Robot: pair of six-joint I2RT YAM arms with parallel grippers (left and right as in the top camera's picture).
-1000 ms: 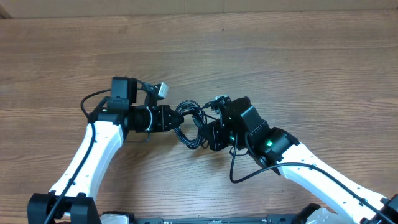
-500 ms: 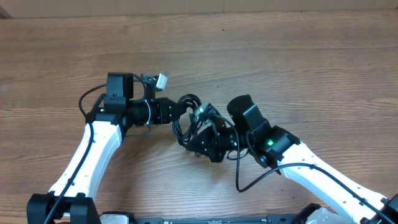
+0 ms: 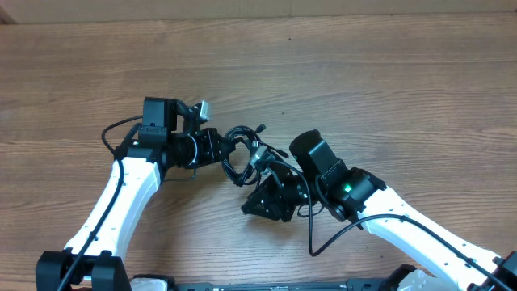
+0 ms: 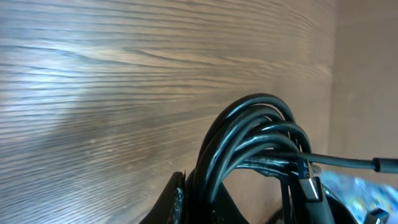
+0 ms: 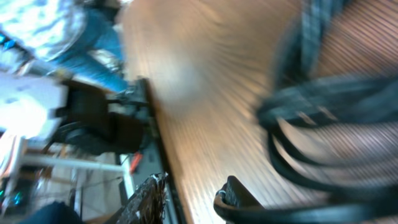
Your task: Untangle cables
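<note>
The cables (image 3: 236, 167) form a bundle of thin black loops held above the wooden table between the two arms, with one plug end (image 3: 261, 128) sticking out at the back. My left gripper (image 3: 216, 148) is shut on the bundle's left side. In the left wrist view the cables (image 4: 261, 143) arch up from between the fingers (image 4: 177, 199). My right gripper (image 3: 257, 204) sits just in front of the bundle, tilted, with its jaws apart. In the blurred right wrist view bare table shows between the fingers (image 5: 149, 196), and the cables (image 5: 323, 102) lie to the right.
The wooden table (image 3: 363, 73) stretches away behind and to both sides. The right arm's own thicker black wire (image 3: 311, 234) loops near the front. The table's front edge (image 5: 155, 124) runs close by the right gripper, with room clutter beyond it.
My right gripper has opened, let go of the bundle and drawn back toward the table's front. The left gripper keeps its hold and has shifted only slightly.
</note>
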